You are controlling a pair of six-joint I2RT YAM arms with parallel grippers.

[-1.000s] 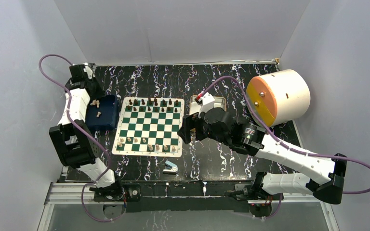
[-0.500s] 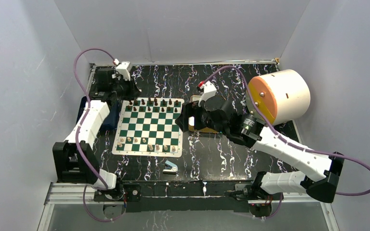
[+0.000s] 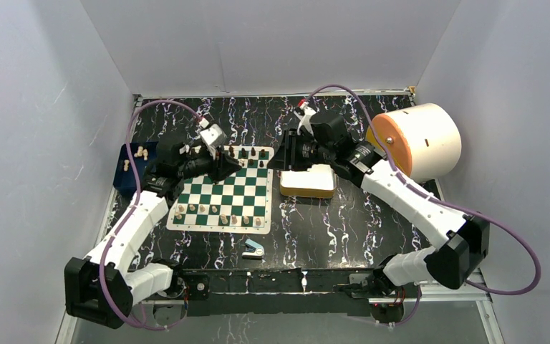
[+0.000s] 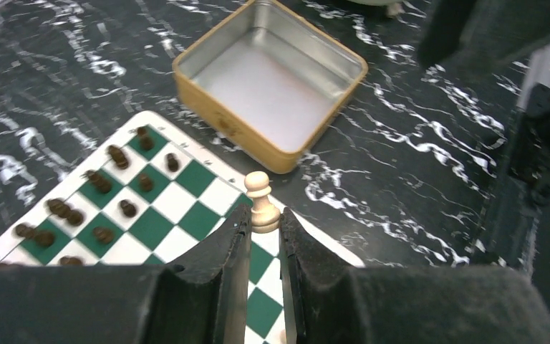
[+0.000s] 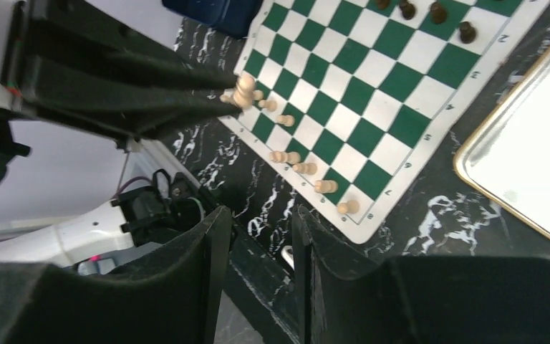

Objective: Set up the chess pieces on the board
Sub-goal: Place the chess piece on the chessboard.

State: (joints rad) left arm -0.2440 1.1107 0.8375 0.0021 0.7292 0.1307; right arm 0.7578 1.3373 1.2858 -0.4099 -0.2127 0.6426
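The board (image 3: pixel 222 192) is a green and white checkered mat, with dark chess pieces (image 3: pixel 238 152) along its far rows and pale ones (image 3: pixel 218 215) along its near rows. My left gripper (image 3: pixel 227 167) reaches over the far part of the board. It is shut on the base of a pale pawn (image 4: pixel 261 204), which stands upright between the fingertips of the left gripper (image 4: pixel 263 219). The right wrist view shows that same pawn (image 5: pixel 243 89) above the board (image 5: pixel 372 93). My right gripper (image 3: pixel 281 158) hovers off the board's far right corner, and its own view shows this gripper (image 5: pixel 260 215) open and holding nothing.
A dark blue tray (image 3: pixel 130 179) left of the board holds a few pale pieces (image 3: pixel 141 152). An empty silver tin (image 3: pixel 308 180) lies right of the board and appears as the tin (image 4: pixel 272 79) in the left wrist view. A blue-and-white stapler (image 3: pixel 253 249) sits near the front. A large cream cylinder (image 3: pixel 419 142) lies at the far right.
My left arm swung from the blue tray over to the board with a pale pawn in its grip. My right arm drew back toward the far side and its jaws narrowed.
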